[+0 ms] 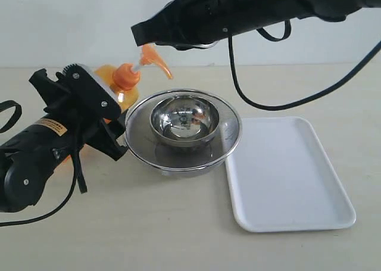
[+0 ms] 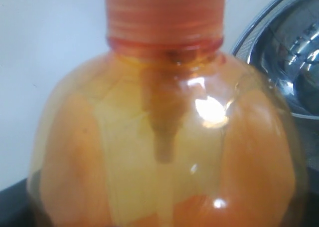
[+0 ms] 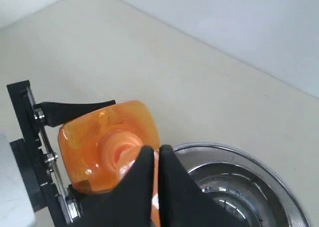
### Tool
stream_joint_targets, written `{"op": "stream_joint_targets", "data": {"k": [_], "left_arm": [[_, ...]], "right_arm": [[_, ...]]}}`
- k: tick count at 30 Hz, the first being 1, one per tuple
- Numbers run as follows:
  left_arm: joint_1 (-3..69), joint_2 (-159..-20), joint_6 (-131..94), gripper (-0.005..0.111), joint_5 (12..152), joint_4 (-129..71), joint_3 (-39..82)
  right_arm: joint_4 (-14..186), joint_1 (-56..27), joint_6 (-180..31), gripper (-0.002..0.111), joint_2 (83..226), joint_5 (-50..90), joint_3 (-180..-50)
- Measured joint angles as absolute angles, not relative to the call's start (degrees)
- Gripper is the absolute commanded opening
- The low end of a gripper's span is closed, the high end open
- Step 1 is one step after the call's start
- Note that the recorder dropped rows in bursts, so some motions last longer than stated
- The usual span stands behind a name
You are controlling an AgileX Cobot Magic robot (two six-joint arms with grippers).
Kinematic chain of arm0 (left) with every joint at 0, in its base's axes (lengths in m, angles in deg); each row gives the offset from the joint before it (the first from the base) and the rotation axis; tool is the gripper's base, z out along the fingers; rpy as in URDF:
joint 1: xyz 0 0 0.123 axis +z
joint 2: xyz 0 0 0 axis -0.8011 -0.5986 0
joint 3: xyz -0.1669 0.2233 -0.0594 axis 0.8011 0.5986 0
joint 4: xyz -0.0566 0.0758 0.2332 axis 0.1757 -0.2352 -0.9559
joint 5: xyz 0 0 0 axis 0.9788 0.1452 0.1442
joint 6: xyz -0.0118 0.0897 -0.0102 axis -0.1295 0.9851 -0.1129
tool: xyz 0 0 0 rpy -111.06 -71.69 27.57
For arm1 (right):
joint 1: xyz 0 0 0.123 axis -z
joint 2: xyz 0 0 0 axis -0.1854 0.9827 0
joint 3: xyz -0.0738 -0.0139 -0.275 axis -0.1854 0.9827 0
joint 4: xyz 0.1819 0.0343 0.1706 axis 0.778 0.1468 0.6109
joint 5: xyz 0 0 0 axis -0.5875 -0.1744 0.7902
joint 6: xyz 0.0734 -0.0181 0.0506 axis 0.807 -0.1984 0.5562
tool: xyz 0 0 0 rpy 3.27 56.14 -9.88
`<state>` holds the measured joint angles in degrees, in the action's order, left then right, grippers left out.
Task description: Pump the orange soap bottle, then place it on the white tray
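While the left end effector (image 1: 106, 110) clamps the tilted orange soap bottle (image 1: 126, 80) at the left of the tabletop (image 1: 178, 235), the right end effector (image 1: 146, 39), jaws together, sits just above its pump head (image 1: 156, 59); the white tray (image 1: 286, 181) lies well right, beyond the steel bowls (image 1: 178, 119).

Exterior view: raised beyond the near edge of the beige tabletop (image 1: 178, 235), facing down toward the far white wall (image 1: 59, 21), at middle range. Left wrist view: very close to the translucent orange plastic soap bottle (image 2: 164, 152), which fills it. Right wrist view: close above, looking steeply down past closed black fingers (image 3: 139, 187). All three share the bottle and the round steel bowl (image 1: 229, 143).
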<state>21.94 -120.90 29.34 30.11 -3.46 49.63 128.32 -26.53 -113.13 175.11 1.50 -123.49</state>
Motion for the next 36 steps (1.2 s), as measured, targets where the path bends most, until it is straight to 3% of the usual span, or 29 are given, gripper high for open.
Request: {"op": "stream_joint_targets", "data": {"k": [36], "left_arm": [[22.71, -121.61, 32.26, 0.005, 34.91, -1.38, 47.77]], "right_arm": [[130.94, -26.87, -113.02, 0.0, 183.17, 4.26, -124.58]]}}
